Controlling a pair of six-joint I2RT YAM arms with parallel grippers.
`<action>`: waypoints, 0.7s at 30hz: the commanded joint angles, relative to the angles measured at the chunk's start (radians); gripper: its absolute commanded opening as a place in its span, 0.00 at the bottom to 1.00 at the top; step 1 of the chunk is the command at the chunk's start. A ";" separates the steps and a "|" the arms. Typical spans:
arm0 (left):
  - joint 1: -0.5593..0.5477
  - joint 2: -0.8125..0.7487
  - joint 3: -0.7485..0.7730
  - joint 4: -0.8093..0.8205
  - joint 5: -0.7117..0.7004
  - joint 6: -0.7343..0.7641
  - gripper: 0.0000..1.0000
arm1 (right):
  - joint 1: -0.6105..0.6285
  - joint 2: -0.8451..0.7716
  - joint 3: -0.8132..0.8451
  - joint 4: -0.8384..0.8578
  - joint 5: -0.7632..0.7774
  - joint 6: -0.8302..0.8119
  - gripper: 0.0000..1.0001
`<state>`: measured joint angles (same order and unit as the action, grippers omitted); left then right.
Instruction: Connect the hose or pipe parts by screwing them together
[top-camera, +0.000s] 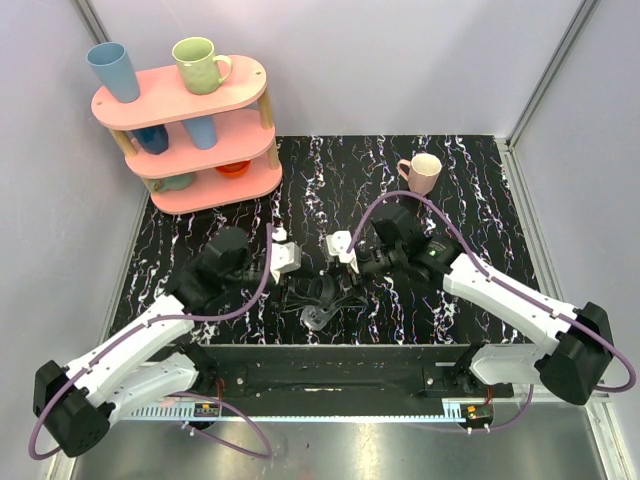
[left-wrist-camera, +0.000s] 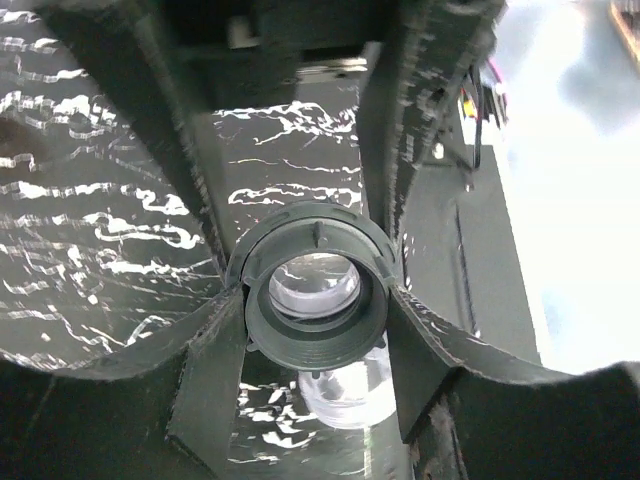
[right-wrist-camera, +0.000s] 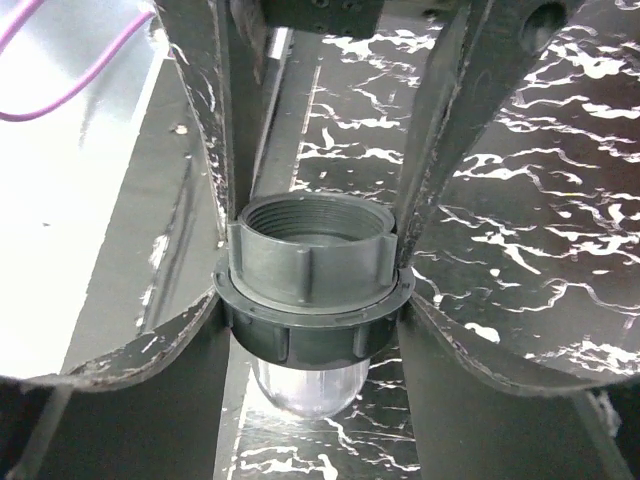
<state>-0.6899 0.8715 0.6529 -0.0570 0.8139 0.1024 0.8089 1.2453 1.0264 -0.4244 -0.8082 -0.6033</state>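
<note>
Nearest the lens in the right wrist view are the right jaws, part-way closed and pinched on the black ring (right-wrist-camera: 300, 335), one finger on each flank. Opposite them the left jaws come in set narrower, clamped on the grey tube (right-wrist-camera: 310, 255) just above that ring. Both arms are on the same stack, neither nearer. It's held over the surface (right-wrist-camera: 520, 150), mid-width, toward the near edge. Ring sits round the tube, touching it; can't tell if the thread is bottomed out.

Key relation: tube's long axis runs roughly upright, threaded mouth up and leaning toward the left wrist camera, clear end down. Both jaw pairs straddle that axis crosswise. My read: any tightening twist has to turn about it, one side holding.
</note>
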 joint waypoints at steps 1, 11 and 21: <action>-0.005 0.070 0.155 -0.234 0.235 0.547 0.00 | 0.012 0.032 0.075 0.007 -0.282 -0.012 0.01; -0.003 0.103 0.127 -0.293 0.209 0.698 0.00 | -0.005 0.046 0.072 -0.027 -0.290 -0.007 0.04; 0.027 0.073 0.083 -0.187 0.131 0.653 0.13 | -0.019 0.059 0.080 -0.025 -0.288 0.016 0.00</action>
<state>-0.6811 0.9432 0.7498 -0.3340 1.0496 0.7990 0.7872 1.3125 1.0470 -0.4946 -0.9802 -0.5930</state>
